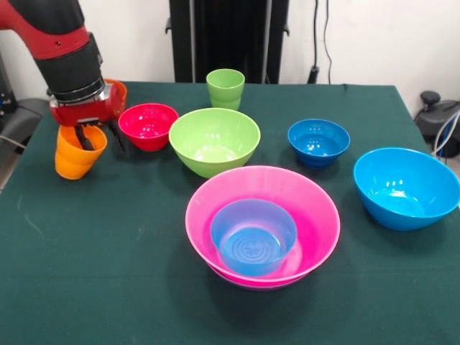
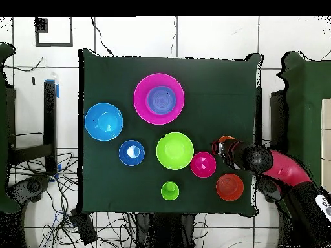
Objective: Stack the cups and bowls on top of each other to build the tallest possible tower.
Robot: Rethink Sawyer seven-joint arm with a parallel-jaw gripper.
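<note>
My gripper (image 1: 99, 140) (image 2: 222, 148) is at the table's left side in the front view, open at the orange cup (image 1: 77, 154) (image 2: 225, 139), with one finger inside the rim and one outside. The cup is tilted and resting on the cloth. The wide pink bowl (image 1: 309, 215) (image 2: 143, 103) stands in the middle front with a purple bowl (image 1: 253, 237) (image 2: 160, 99) nested in it. The red bowl (image 1: 147, 126) (image 2: 203, 164), lime green bowl (image 1: 214, 140) (image 2: 174, 150), light green cup (image 1: 225, 88) (image 2: 170, 190), dark-blue bowl (image 1: 318, 141) (image 2: 131, 152) and sky-blue bowl (image 1: 406, 187) (image 2: 103, 121) stand apart.
A small orange bowl (image 1: 118, 90) (image 2: 229, 186) sits just behind my gripper, partly hidden by it in the front view. The red bowl is close to the gripper, to its right in the front view. The green tablecloth (image 1: 108, 287) covers the table; cables lie on the floor around it.
</note>
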